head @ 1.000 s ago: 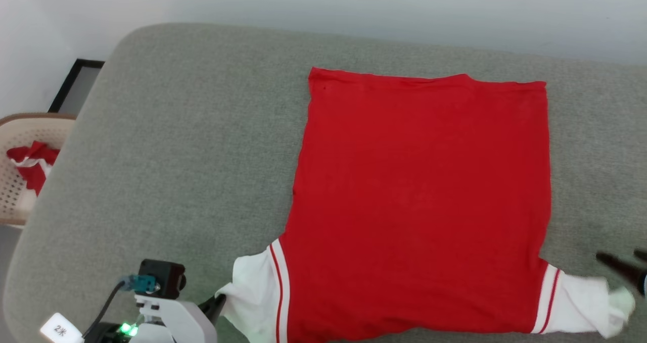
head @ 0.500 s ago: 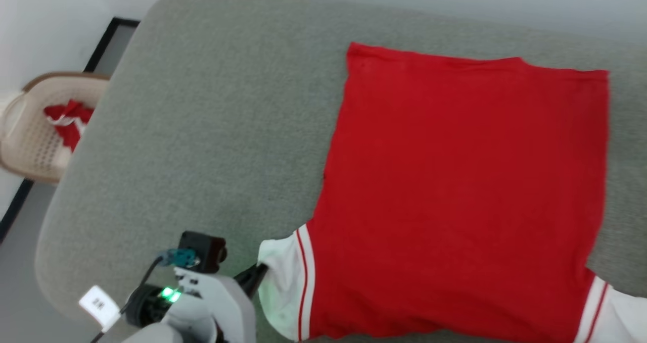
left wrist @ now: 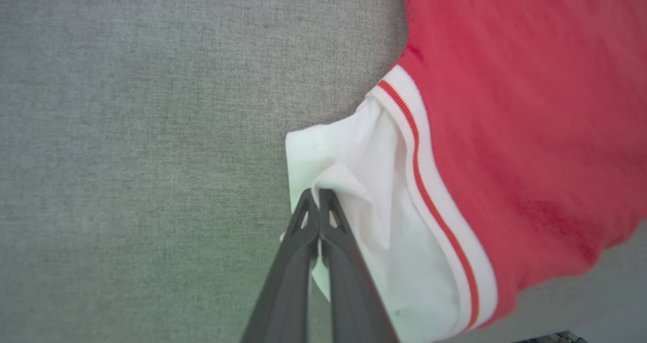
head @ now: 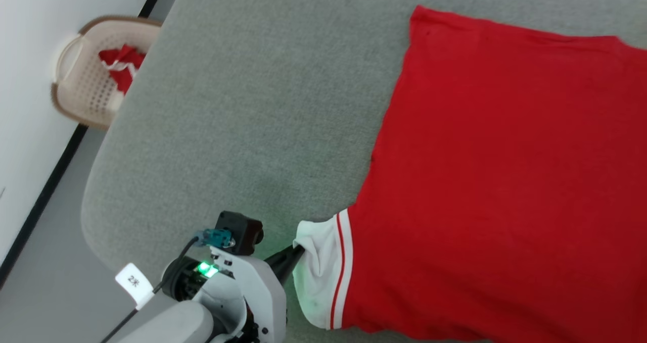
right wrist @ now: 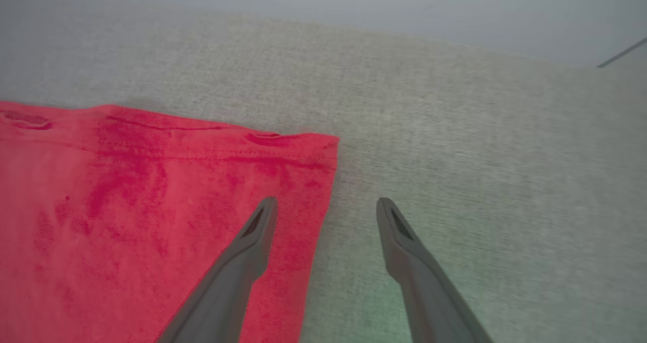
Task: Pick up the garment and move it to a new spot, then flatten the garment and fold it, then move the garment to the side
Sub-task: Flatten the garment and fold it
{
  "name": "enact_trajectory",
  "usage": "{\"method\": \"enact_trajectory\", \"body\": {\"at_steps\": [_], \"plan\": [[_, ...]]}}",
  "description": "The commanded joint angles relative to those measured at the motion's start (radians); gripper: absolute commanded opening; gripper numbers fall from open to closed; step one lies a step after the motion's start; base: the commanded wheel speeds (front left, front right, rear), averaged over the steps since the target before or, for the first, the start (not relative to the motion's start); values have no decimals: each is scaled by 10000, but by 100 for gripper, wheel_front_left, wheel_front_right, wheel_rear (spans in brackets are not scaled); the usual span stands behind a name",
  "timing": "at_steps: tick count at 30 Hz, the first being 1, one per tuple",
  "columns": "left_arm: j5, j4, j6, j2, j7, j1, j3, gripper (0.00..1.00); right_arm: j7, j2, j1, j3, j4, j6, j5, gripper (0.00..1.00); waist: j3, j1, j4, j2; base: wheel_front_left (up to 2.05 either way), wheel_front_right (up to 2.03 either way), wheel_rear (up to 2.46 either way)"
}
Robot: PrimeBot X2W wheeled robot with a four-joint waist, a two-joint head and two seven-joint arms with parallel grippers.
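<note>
Garment (head: pixel 505 181), a big soft red shirt with white sleeves and red-and-white striped trim, lies spread flat on the right part of the grey woven-fabric padded top (head: pixel 252 105). Its far hem lies close to the pad's far edge. In the head view its right side runs out of my picture. Left of the garment I have a wide bare stretch of pad reaching to the rounded left corners.

My left gripper (head: pixel 295 254) is pinched tight on the crumpled end of the white sleeve (left wrist: pixel 354 181), near the pad's near edge. In the left wrist view the two dark fingers (left wrist: pixel 303 242) meet with a fold of white cloth between them.

My right gripper (right wrist: pixel 327 204) is spread wide and grasping nothing. One finger is over the far hem corner of the red cloth (right wrist: pixel 151 206) and the other over bare grey (right wrist: pixel 480 156), with free pad beyond up to the far edge.

A white tag (head: pixel 134 282) on the left arm's cable reads "2米". A green light (head: pixel 204 268) glows just beside it.

Off the pad's far left corner a beige perforated plastic basket (head: pixel 86 80) stands on the floor, holding a bundle of red-and-white cloth (head: pixel 121 67).
</note>
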Motion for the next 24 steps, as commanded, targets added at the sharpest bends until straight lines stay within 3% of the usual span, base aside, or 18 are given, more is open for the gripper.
{"method": "enact_trajectory", "body": {"at_steps": [1, 8, 9, 10, 18, 24], "plan": [[42, 46, -55, -88, -51, -113, -1, 0, 57, 21, -193, -117, 225, -8, -100, 100, 443, 0, 402, 0, 0, 0, 0], [-19, 380, -284, -330, -188, -280, -22, 0, 690, 52, -580, -357, 1911, -8, -887, 100, 699, 0, 565, 0, 0, 0, 0], [-40, 429, -326, -363, -208, -293, -31, 0, 833, 115, -550, -279, 2065, -9, -968, 40, 695, 0, 573, 0, 0, 0, 0], [-62, 484, -352, -390, -206, -316, -26, 0, 890, 165, -565, -160, 2140, -8, -1016, 0, 695, 0, 571, 0, 0, 0, 0], [-163, 886, -452, -293, -398, -231, 109, 0, 707, 113, -774, 245, 2197, -8, -878, 0, 405, 0, 219, 0, 0, 0, 0], [-315, 1016, -367, 41, -543, 15, 321, 0, 841, 225, -569, 1178, 1613, -6, 154, 0, -130, 0, -433, 0, 0, 0, 0]]}}
